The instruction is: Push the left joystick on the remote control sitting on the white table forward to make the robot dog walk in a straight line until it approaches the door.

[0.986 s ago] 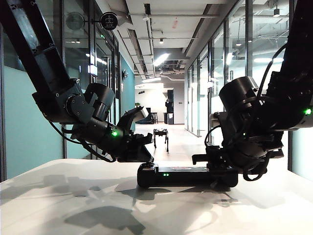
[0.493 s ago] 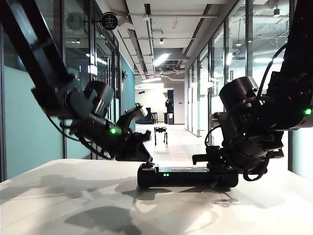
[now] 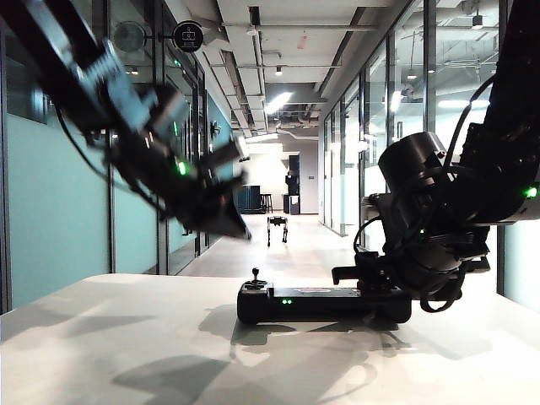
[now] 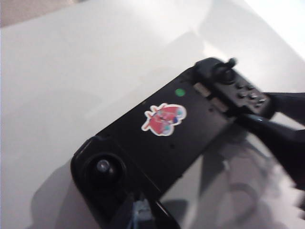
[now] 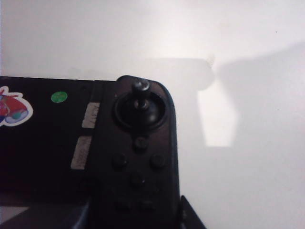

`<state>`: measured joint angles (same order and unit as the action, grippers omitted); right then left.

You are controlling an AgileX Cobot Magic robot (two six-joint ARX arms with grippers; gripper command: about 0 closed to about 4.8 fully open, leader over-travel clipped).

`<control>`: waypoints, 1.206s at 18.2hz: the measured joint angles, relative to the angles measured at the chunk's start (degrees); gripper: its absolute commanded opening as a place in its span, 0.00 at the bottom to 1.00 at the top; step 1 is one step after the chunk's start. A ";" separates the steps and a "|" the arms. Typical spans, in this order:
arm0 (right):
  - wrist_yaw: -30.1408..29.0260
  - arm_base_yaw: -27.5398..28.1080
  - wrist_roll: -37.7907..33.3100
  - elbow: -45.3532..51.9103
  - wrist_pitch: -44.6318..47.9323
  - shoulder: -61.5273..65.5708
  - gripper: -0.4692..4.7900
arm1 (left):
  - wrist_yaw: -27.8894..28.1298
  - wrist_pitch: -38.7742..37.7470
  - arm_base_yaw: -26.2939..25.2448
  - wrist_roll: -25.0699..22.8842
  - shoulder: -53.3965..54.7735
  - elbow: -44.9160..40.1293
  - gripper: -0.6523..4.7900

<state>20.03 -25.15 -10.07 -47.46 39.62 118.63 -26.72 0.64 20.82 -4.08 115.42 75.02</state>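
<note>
Left gripper (image 3: pixel 221 221), state unclear, is lifting off the left joystick (image 3: pixel 256 276) while right gripper (image 3: pixel 371 291) is clamping the remote control (image 3: pixel 321 302), robot dog (image 3: pixel 277 228) stopping far down the hall.

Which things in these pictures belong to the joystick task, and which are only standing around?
Belong to the job:
- remote control
- left joystick
- robot dog
- white table
- left gripper, raised above the joystick
- right gripper, at the remote's right end

Only around:
- round hanging sign
- glass walls
</note>
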 measured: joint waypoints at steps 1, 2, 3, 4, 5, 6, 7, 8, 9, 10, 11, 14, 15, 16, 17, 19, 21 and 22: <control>-0.09 0.02 0.63 0.00 -0.04 0.00 0.69 | 0.11 -1.09 0.00 0.04 -1.29 0.00 0.11; -0.07 0.02 0.76 0.00 -0.02 0.00 0.69 | 0.94 -2.08 0.00 0.63 -2.60 0.00 0.11; -0.07 0.02 0.98 0.00 -0.04 0.00 0.69 | 2.91 -3.50 0.00 1.16 -4.35 0.00 0.11; -0.07 0.04 1.11 0.02 -0.61 -0.37 0.69 | 4.94 -4.98 0.00 1.20 -6.51 0.00 0.11; -0.07 0.04 1.11 0.09 -1.57 -1.11 0.69 | 6.01 -5.40 0.00 1.29 -7.72 0.00 0.11; -0.09 0.04 1.14 0.11 -2.71 -2.29 0.69 | 6.97 -5.97 -0.02 1.33 -8.81 0.00 0.11; -0.07 0.04 1.14 0.11 -4.09 -3.63 0.69 | 7.91 -6.27 -0.02 1.33 -9.70 0.00 0.11; -0.07 0.04 1.14 0.35 -5.33 -5.29 0.67 | 9.38 -6.71 -0.02 1.33 -10.95 0.00 0.11; -0.07 0.04 1.14 1.57 -6.82 -8.11 0.64 | 10.95 -7.30 -0.02 1.33 -12.52 0.00 0.11; -0.07 0.04 1.16 2.29 -7.61 -9.70 0.54 | 11.61 -7.54 -0.02 1.33 -13.14 0.00 0.11; -0.07 0.04 1.11 3.32 -7.80 -11.76 0.44 | 12.26 -8.02 -0.02 1.36 -13.75 0.00 0.11; 0.39 0.04 1.18 7.63 -8.44 -20.50 0.08 | 13.20 -9.46 -0.02 2.54 -15.85 -0.39 0.11; 0.46 0.04 1.51 8.26 -9.16 -22.47 0.08 | 14.12 -9.27 -0.02 2.67 -16.79 -1.18 0.11; 0.50 0.07 1.90 9.09 -10.27 -24.63 0.08 | 14.93 -8.85 -0.02 2.80 -17.79 -2.47 0.11; 0.48 0.04 2.45 10.01 -11.63 -26.99 0.08 | 15.21 -8.00 -0.02 3.19 -18.99 -4.35 0.11; -0.48 0.04 2.86 12.61 -13.86 -33.16 0.08 | 16.24 -6.05 -0.02 4.42 -22.69 -10.36 0.11; -0.74 0.04 3.08 14.53 -15.12 -37.62 0.08 | 17.38 -5.51 0.00 4.63 -26.32 -14.45 0.11; -0.83 0.04 3.39 15.69 -15.17 -40.04 0.08 | 17.64 -4.50 0.00 4.85 -28.15 -16.37 0.11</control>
<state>19.20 -25.10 -6.68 -31.77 24.45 78.59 -9.08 -3.86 20.82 0.78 87.26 58.65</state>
